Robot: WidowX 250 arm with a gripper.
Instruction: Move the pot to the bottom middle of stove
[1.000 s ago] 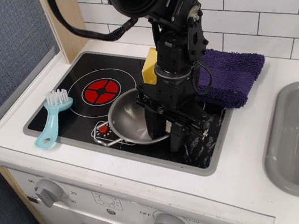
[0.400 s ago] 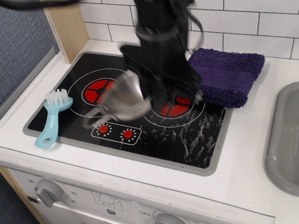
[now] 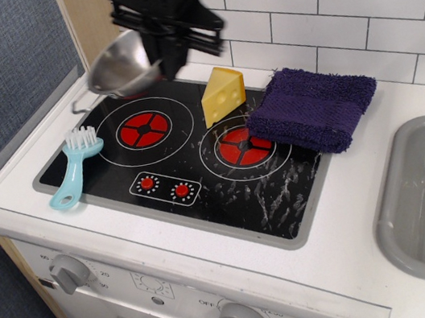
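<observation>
- gripper (image 3: 164, 40) hangs over the counter's back left corner, clenched on the rim of the pot (image 3: 120, 67).
- pot is lifted and tilted, above the far left edge of the stove (image 3: 199, 173), off the surface.
- cheese (image 3: 223, 95) stands between the two burners near the back.
- purple towel (image 3: 314, 106) lies at the stove's right back edge.
- brush (image 3: 76, 165) rests on the stove's left edge.
</observation>
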